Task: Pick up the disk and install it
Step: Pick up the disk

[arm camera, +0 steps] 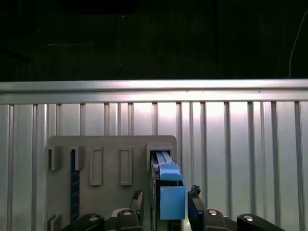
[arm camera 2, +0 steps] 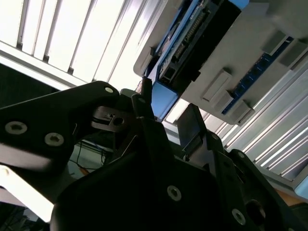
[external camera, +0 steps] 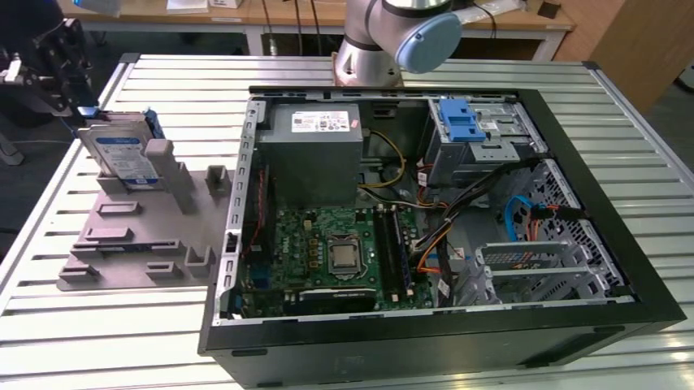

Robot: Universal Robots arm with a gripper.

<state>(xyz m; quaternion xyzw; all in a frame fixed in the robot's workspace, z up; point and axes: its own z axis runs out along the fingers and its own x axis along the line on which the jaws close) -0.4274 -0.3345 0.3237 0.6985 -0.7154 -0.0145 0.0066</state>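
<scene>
At the upper left of the exterior view, the disk (external camera: 119, 154) stands on edge in a slot of a gray fixture (external camera: 130, 236). The fixture lies on the slatted table (external camera: 607, 106), well apart from the drive cage (external camera: 505, 130) at the upper right of the open computer case (external camera: 434, 333). The step in hand appears to be the pick-up: the disk is seated in its slot, and nothing of the installation has been done. In the first wrist view the gripper (arm camera: 166, 195) is at the disk's blue-railed end, with one dark finger (arm camera: 194, 195) on each side of it. A narrow gap shows between each finger and the disk, so the tool reads as released and straddling, not clamped. One finger sits nearer the disk than the other. The second wrist view agrees, showing the two fingers flanking the blue end of the disk. The grasp seems to call for the jaws to meet the two broad faces squarely. They should be centred so that neither finger pushes the disk sideways against the slot wall. A hold taken only near the end might let the flat, smooth body pivot, so a deeper seat between the fingers would likely serve better. Withdrawal would probably need to run along the slot's own direction, so that the blue rails do not bind in the fixture.
</scene>
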